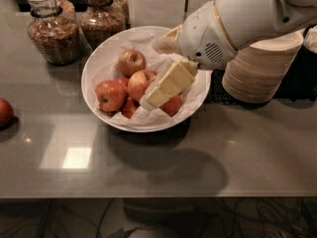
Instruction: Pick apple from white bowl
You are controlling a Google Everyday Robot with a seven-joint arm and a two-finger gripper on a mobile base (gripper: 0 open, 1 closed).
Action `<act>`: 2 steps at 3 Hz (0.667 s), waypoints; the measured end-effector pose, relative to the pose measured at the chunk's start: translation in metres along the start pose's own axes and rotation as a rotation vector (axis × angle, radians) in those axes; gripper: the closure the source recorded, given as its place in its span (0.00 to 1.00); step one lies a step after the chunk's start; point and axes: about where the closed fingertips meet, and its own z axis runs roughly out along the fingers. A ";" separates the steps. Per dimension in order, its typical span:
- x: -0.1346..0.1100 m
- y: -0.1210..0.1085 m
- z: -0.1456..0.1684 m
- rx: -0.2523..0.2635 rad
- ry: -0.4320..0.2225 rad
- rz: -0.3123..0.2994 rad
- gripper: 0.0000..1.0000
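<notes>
The wide white bowl (95, 66), lined with crumpled white paper, sits at the middle of the grey table. It holds several red apples, among them one at the back (131, 62), one at the left (110, 95) and one in the middle (139, 83). My gripper (154, 74) hangs from the white arm that comes in from the upper right. It is over the right half of the bowl, just above the apples. Its cream fingers (169, 85) are apart, with nothing between them. The lower finger covers part of an apple at the right (173, 106).
Two glass jars (53, 29) (102, 15) of brown food stand behind the bowl at the left. A stack of cream paper bowls (257, 66) stands right of the bowl. A lone apple (5, 112) lies at the left edge. The table's front edge (158, 196) is close.
</notes>
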 end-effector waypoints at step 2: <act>-0.002 0.000 0.002 -0.002 -0.001 -0.003 0.00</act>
